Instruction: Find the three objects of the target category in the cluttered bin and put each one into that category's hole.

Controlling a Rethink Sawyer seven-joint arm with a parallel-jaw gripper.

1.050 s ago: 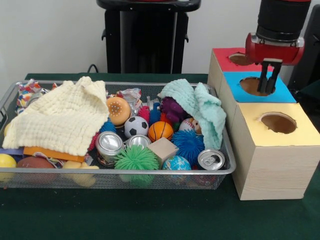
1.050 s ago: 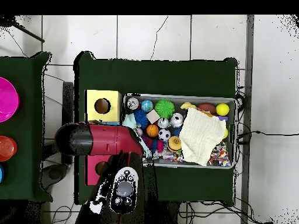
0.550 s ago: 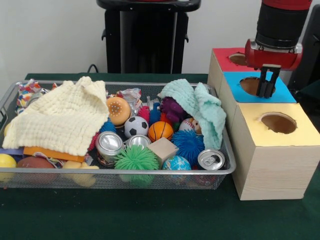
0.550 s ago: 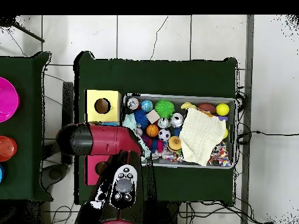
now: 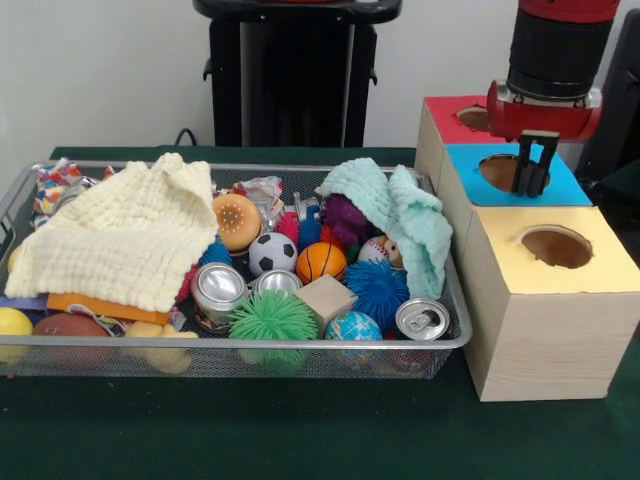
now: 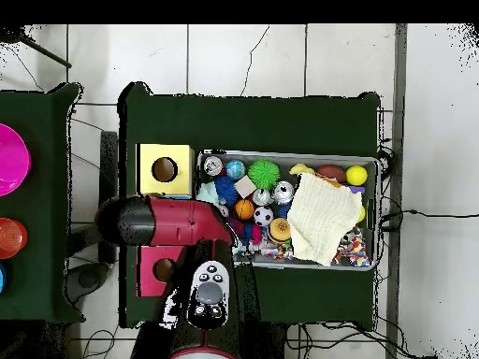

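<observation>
Three wooden boxes stand in a row right of the bin: a red-topped box (image 5: 450, 118), a blue-topped box (image 5: 562, 186) and a yellow-topped box (image 5: 600, 262), each with a round hole. My gripper (image 5: 529, 188) hangs just above the blue box's hole (image 5: 503, 171), closed, with nothing between its fingers. The wire bin (image 5: 300, 345) holds cans (image 5: 218, 288) (image 5: 421, 319), a soccer ball (image 5: 272, 252), a basketball (image 5: 321, 262), a globe ball (image 5: 352, 328), spiky balls (image 5: 273, 318) and a wooden cube (image 5: 325, 300). In the overhead view the red arm (image 6: 173, 222) hides the blue box and the gripper.
A yellow cloth (image 5: 120, 240) covers the bin's left half; a mint cloth (image 5: 400, 215) drapes over its right rear corner. A black stand (image 5: 295, 80) rises behind the bin. In the overhead view, coloured plates (image 6: 11, 159) lie on a second table at the left.
The gripper has sunk a little towards the blue hole and edged slightly left. In the overhead view the arm's upper link has swung a little towards the picture's right.
</observation>
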